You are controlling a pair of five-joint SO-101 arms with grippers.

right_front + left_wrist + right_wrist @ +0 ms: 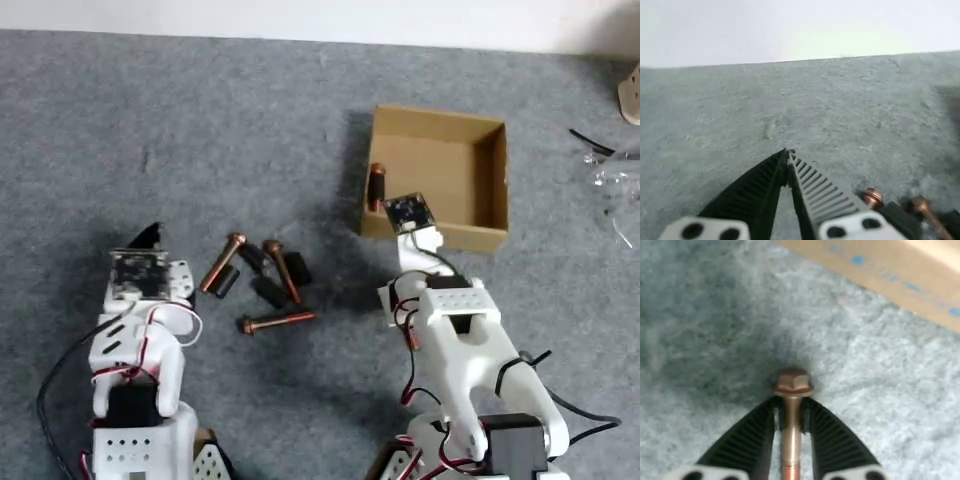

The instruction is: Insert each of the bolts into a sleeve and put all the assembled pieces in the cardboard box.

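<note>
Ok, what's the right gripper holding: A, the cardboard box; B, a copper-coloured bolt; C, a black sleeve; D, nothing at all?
B: the right gripper is shut on a copper-coloured bolt, whose hex head pokes out in front of it.

Bolt [792, 382]: shank end cut off by edge, flanks covered by right gripper [791, 401]. Box [890, 280]: cropped to 1 wall. 2 loose bolts [871, 196]: shanks partly hidden behind left gripper [788, 157], cropped. Sleeves [268, 292] in pile: overlapped by loose bolts, count not resolved.
</note>
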